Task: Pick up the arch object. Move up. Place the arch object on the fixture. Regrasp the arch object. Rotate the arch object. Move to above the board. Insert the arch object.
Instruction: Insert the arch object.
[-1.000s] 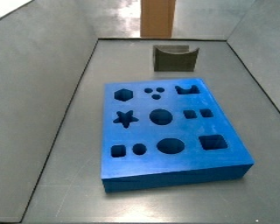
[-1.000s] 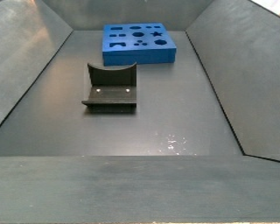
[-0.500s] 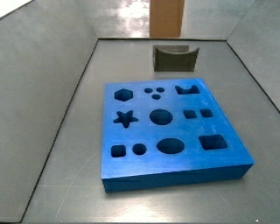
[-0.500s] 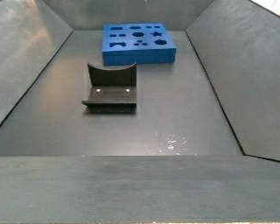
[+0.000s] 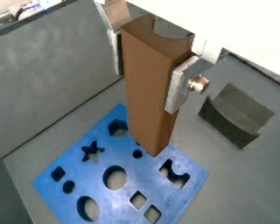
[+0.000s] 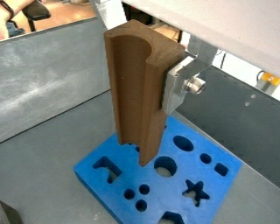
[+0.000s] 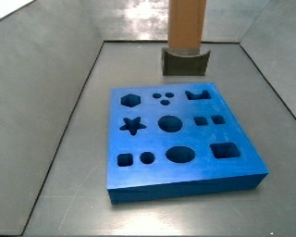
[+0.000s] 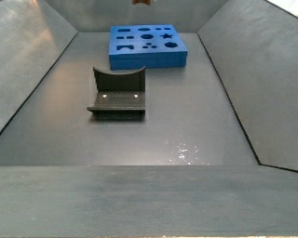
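Jaws clamped on the upright arch object, the gripper hangs above the board; it should line up over the matching cutout before lowering.

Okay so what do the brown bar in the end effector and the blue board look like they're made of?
The arch object, held upright in the end effector above the board, looks like wood or a wood-coloured plastic: matte orange-brown, with faint lengthwise streaks. The board looks like moulded or printed plastic, possibly dense foam: uniform bright blue, matte, with crisp cutout edges.
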